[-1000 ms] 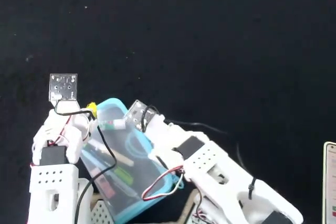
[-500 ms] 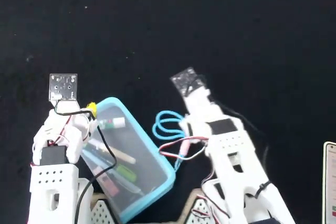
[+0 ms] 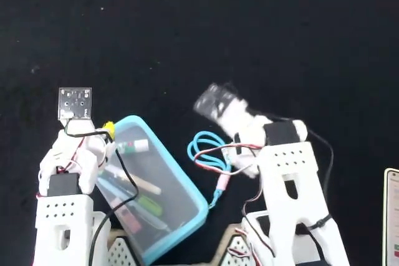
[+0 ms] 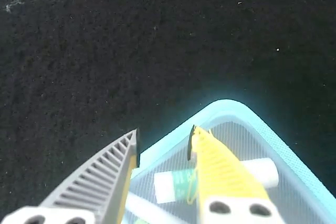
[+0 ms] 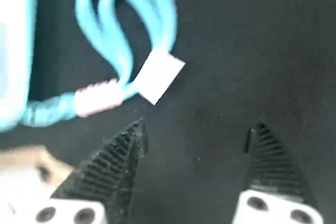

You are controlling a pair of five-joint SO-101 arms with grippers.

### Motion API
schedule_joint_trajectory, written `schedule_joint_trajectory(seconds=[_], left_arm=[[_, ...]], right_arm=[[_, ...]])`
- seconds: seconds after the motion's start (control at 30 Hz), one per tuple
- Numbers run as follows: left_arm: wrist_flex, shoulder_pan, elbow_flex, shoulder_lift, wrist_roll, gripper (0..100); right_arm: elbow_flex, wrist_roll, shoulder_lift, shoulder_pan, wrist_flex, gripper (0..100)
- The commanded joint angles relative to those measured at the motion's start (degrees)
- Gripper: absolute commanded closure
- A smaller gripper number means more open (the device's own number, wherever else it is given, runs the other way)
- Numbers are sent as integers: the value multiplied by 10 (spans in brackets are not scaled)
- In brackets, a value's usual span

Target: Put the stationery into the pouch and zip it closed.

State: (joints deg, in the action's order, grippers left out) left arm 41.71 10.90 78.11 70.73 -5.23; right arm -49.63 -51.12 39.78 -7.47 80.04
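The blue-rimmed mesh pouch (image 3: 163, 199) lies at the table's near left with pens and a white glue stick (image 3: 134, 147) inside. My left gripper (image 3: 107, 131) sits at the pouch's far corner. Its grey and yellow fingers (image 4: 212, 169) are part open over the blue rim of the pouch (image 4: 239, 109), the yellow one lying over the mesh. The pouch's blue cord loop (image 3: 203, 149), with a pink bead (image 3: 222, 182), lies on the cloth to the right of the pouch. My right gripper (image 5: 194, 129) hangs open just short of the cord loop (image 5: 123, 22) and its white tag (image 5: 157, 77), holding nothing.
Black cloth covers the whole table (image 3: 249, 42), with wide free room at the far side and right. A white device (image 3: 391, 216) lies at the right edge. Loose red and white wires (image 3: 218, 163) of the right arm hang over the cord.
My right arm swung off the pouch to the right and drew back. The blue cord now lies looped beside the pouch. The left arm kept still.
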Motion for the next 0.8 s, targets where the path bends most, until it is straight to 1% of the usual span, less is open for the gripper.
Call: schedule_joint_trajectory(seconds=[0.0,0.07,0.1,0.13,0.2,0.3,0.43,0.67,0.77], left_arm=[[-8,26,-11,5,4,827],[-10,37,-11,5,4,827],[-10,42,-11,5,4,827],[-10,44,-11,5,4,827],[-8,44,-11,5,4,827],[-9,44,-11,5,4,827],[-9,44,-11,5,4,827],[-8,44,-11,5,4,827],[-8,44,-11,5,4,827]], right_arm=[[-14,-300,3,-3,25,692],[-48,-428,3,-6,25,693],[-59,-475,3,-6,25,692],[-66,-506,3,-6,25,692],[-73,-534,3,-15,25,692],[-85,-535,2,-52,27,691],[-117,-534,3,-122,7,691],[-188,-493,3,-193,-85,692],[-225,-457,3,-214,-145,694]])
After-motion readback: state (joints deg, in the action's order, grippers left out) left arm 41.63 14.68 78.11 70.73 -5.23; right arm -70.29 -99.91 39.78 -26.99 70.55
